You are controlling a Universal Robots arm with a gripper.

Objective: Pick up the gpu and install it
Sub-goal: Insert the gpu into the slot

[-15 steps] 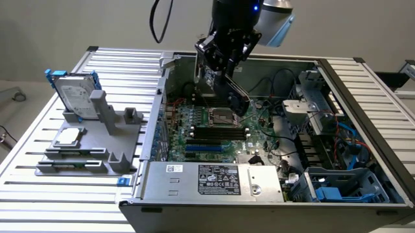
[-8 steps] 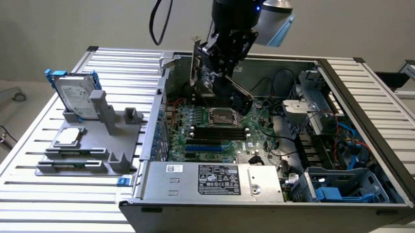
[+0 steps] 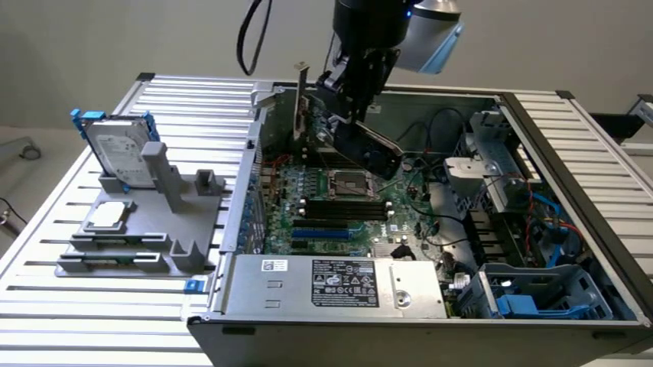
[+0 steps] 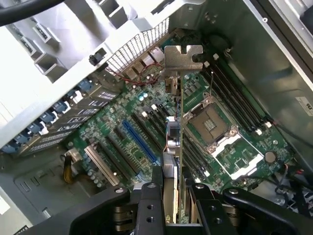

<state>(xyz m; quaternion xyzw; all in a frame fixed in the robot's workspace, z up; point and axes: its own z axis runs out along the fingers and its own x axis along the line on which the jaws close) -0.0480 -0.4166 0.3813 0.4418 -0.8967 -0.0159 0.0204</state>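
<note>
Gripper (image 4: 174, 196) was clamped on the gpu (image 4: 175, 142), card held edge-on w/ its metal bracket (image 4: 182, 56) at the far end. Card hung tilted above the motherboard (image 3: 337, 210) inside the open PC case (image 3: 306, 294), near the CPU socket (image 4: 210, 125). Hard drive (image 3: 118, 153) stood on a grey rack (image 3: 153, 229) outside the case, at the exterior view's left.

Exterior view: case (image 3: 574, 180) open on top; gpu (image 3: 372, 153) hangs over the motherboard's (image 3: 326, 218) upper centre. Rear wall (image 3: 255, 180) hems the left, cables (image 3: 441, 122) and drive cage (image 3: 492, 164) the right, power supply (image 3: 337, 283) below.
</note>
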